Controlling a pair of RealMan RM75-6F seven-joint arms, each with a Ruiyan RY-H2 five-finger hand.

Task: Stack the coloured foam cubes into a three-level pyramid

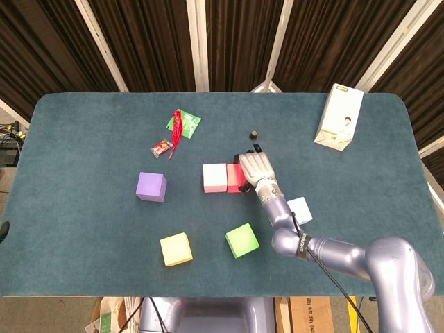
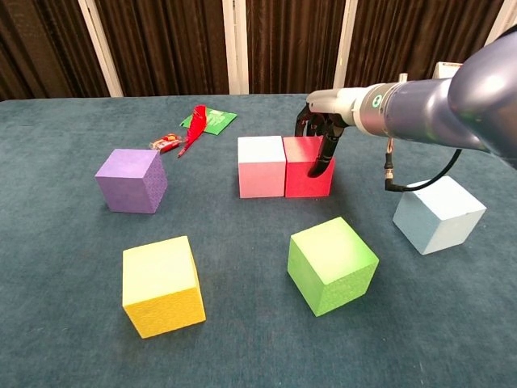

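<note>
Right hand (image 1: 255, 166) resting over red cube (image 2: 308, 166), dark fingers (image 2: 321, 155) draping down its front face; whether actually gripping, impossible to tell. Red cube sitting flush against pink cube (image 2: 261, 166) mid-table. Purple cube (image 2: 132, 179), yellow cube (image 2: 161, 284), green cube (image 2: 332, 264) and pale blue cube (image 2: 438, 213) lying scattered apart on the teal table (image 1: 83, 139).

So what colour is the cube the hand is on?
Red cube, under the right hand; clearest in the chest view.
</note>
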